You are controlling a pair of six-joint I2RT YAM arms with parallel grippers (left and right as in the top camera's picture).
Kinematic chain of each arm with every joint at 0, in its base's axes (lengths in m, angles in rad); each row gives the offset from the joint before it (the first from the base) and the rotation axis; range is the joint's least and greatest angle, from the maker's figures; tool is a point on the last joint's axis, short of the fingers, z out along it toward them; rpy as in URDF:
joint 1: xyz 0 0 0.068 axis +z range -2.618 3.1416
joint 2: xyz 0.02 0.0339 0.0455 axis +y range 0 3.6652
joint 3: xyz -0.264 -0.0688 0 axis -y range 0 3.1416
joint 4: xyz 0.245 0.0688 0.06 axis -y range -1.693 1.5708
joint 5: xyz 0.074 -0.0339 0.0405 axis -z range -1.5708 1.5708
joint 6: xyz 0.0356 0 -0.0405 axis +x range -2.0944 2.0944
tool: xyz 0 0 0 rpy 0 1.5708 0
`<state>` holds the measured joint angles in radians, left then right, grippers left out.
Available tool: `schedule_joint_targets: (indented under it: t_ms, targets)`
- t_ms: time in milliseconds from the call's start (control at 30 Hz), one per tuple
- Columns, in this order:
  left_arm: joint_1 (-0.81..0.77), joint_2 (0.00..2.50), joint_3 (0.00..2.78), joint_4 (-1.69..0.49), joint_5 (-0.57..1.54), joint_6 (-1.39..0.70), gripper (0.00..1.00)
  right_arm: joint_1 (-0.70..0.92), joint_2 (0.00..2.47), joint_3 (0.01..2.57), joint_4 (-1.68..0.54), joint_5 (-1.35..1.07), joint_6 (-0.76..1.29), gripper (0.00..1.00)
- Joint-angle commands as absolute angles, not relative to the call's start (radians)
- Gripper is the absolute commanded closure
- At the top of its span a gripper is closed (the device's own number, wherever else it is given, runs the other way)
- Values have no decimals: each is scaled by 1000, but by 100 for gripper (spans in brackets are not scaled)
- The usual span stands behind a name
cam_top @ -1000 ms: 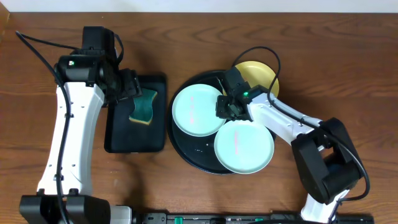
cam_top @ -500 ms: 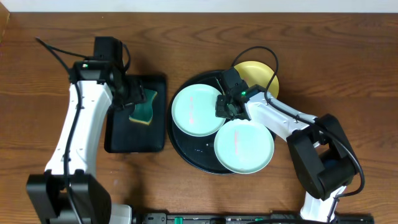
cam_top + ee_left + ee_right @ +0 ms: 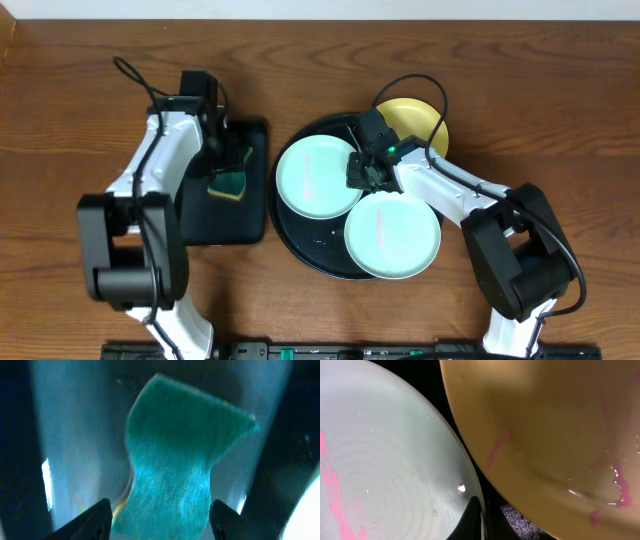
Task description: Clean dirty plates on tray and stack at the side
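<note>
Two pale mint-blue plates lie on the round black tray [image 3: 300,250]: one at its left [image 3: 312,178], one at its front right [image 3: 392,235], both with pink smears. The pale yellow plate [image 3: 418,120] rests at the tray's back right, over its rim. My right gripper [image 3: 364,172] is shut on the right rim of the left mint plate. In the right wrist view, the finger [image 3: 472,520] lies on that plate's rim [image 3: 385,470], with the pink-streaked yellow plate [image 3: 560,425] beside it. My left gripper [image 3: 226,160] is open over the green sponge [image 3: 232,182]; its fingers [image 3: 160,522] straddle the sponge [image 3: 185,460].
The sponge lies on a smaller black rectangular tray [image 3: 210,225] left of the round tray. A black cable [image 3: 420,85] loops over the yellow plate. Bare wooden table [image 3: 560,120] lies at the right and the back.
My left arm has swung in and its gripper has moved right, closer over the sponge. The right gripper and the plates have not moved.
</note>
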<state>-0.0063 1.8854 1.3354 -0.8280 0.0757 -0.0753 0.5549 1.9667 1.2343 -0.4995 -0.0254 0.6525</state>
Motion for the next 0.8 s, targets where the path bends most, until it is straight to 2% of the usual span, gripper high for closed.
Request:
schedule_joint_targets:
  t_ms: [0,133,167,200,300,367,433,767]
  targets:
    - [-1,1939,1330,-786,146,41,39,563,1988,1240,-501,-12,657,99]
    - [-1,1990,1330,-749,145,45,42,563,1988,1240,-501,-12,656,99]
    - [-1,2012,1330,-741,145,45,46,563,1988,1240,-501,-12,649,99]
    - [-1,2025,1330,-738,146,45,51,563,1988,1240,-502,-12,649,99]
    - [-1,2049,1330,-738,146,45,76,564,1988,1240,-502,-12,649,99]
    - [-1,2052,1330,-740,146,44,87,564,1988,1240,-501,-12,649,99]
    - [-1,2049,1330,-742,146,44,92,564,1988,1240,-501,-12,649,99]
    - [-1,1961,1406,-833,145,19,92,564,1988,1240,-499,-12,649,99]
